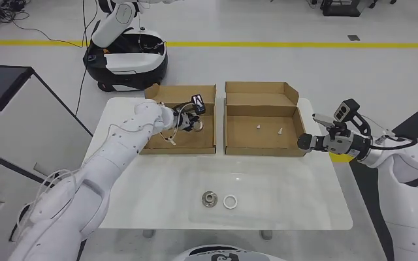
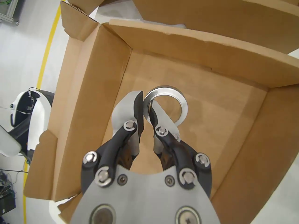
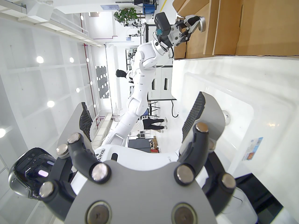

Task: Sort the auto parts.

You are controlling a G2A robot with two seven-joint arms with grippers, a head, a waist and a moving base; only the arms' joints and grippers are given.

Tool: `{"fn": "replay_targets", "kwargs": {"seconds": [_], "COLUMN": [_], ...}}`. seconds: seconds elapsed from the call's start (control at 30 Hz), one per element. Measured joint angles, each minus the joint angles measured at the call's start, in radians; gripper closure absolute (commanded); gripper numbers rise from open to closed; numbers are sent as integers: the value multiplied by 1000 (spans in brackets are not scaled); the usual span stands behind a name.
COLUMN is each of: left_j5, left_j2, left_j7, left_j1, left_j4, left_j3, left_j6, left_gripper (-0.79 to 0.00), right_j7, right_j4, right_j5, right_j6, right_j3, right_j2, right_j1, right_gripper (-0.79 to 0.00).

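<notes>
- The metal ring [image 2: 183,103] hangs just above the floor of the left box [image 2: 88,99]; one finger sits inside its hole and the other outside, pinching the wall
- My left gripper [image 2: 145,110] is nearly closed, clamped on that ring; I judge it about ready to let go
- The right box [image 1: 261,134] has two small white parts [image 1: 260,127] lying on its floor; those look sorted
- A flanged metal part [image 1: 209,198] and a white ring [image 1: 230,201] lie side by side on the table [image 1: 294,189] near me; both are left to sort
- My right gripper [image 3: 142,103] hovers by the right box's outer side, jaws wide apart and empty
</notes>
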State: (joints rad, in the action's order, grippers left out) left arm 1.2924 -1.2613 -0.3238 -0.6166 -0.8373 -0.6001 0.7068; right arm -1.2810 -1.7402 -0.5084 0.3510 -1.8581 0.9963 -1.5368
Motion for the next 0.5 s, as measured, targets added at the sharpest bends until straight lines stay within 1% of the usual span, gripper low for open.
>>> {"fn": "replay_targets", "kwargs": {"seconds": [0.13, 0.4, 0.43, 0.5], "left_j5": [49, 79, 81, 85], "left_j2": [-11, -31, -33, -38], "left_j7": [16, 43, 44, 46], "left_j1": [12, 17, 18, 20], "left_j4": [24, 76, 81, 89], "left_j3": [23, 41, 42, 44], "left_j6": [20, 25, 25, 25], "left_gripper": [0, 0, -92, -329], "right_j7": [0, 0, 0, 0], "right_j4": [0, 0, 0, 0], "right_j5": [0, 0, 0, 0], "right_j6": [0, 0, 0, 0], "right_j3": [0, 0, 0, 0], "right_j2": [0, 0, 0, 0], "right_j1": [0, 0, 0, 0], "right_gripper": [-785, -785, -785, -785]}}
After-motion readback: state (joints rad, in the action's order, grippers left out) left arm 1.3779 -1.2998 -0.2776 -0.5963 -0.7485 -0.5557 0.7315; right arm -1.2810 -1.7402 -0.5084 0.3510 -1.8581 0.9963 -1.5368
